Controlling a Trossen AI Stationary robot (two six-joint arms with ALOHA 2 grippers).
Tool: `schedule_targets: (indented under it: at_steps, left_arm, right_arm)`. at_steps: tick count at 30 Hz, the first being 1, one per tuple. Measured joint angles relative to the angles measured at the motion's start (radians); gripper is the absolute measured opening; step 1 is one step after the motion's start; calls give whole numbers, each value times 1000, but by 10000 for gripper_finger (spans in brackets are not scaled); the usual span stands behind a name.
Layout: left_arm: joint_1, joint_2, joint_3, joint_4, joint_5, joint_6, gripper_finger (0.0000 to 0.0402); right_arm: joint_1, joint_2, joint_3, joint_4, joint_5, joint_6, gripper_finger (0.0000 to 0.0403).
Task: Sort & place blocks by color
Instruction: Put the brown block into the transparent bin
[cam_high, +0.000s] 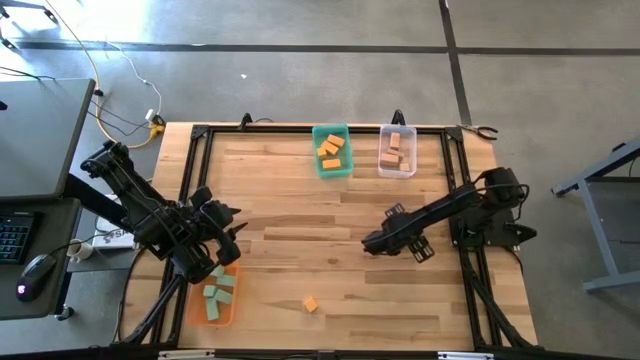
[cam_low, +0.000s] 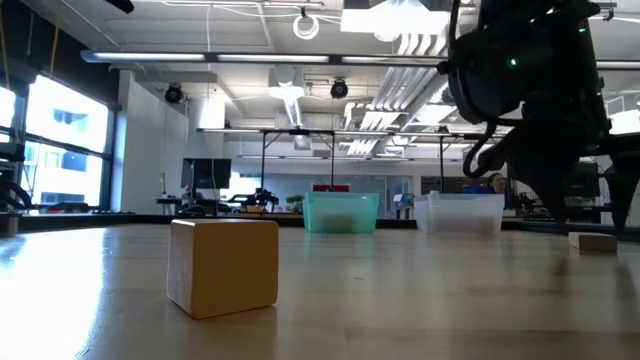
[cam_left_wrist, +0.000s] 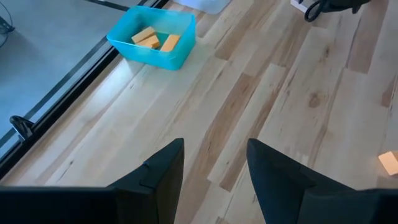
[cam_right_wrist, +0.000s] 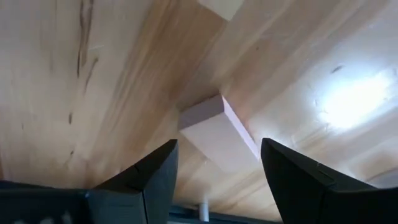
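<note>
Tan block (cam_right_wrist: 219, 132), a plain pale wooden bar with sharp edges, is lying flat on the table (cam_high: 300, 215) directly beneath and between the partly open, empty fingers of the right gripper (cam_right_wrist: 219, 163), while the left gripper (cam_left_wrist: 214, 167) is hovering open and empty beside the orange bin (cam_high: 214, 315).

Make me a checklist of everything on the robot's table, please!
Surface: wooden table, mostly bare.
Job's things: orange blocks in the teal bin; tan blocks in the clear bin; green blocks in the orange bin; one orange block loose near the front; one tan block under the right gripper.
Clutter: pliers at the back right corner.
Grippers: left gripper open, empty, by the orange bin; right gripper open, hovering above the tan block.
Cables: yellow and white wires on the floor.
Surroundings: desk with keyboard and mouse.
</note>
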Motion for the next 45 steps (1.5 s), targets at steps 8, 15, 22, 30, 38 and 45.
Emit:
schedule_targets:
  at_steps: [8, 15, 22, 30, 38, 45]
  left_arm:
    - [0, 0, 0, 2, -1, 1, 161]
    - [0, 0, 0, 1, -3, 1, 161]
    - [0, 0, 0, 2, -4, 1, 161]
    - [0, 0, 0, 1, -3, 2, 161]
    - [0, 0, 0, 1, -3, 3, 161]
    - [0, 0, 0, 1, -3, 62, 161]
  right_arm:
    - [0, 2, -72, 74, 13, -15, 218]
    - [0, 1, -96, 143, 28, -21, 199]
    - [1, 1, -101, 149, 22, -6, 116]
    - [-5, -13, -103, 140, 48, 117, 96]
    - [-66, -127, -63, 188, 308, 266, 96]
    - [-212, -282, -62, 374, 608, 276, 99]
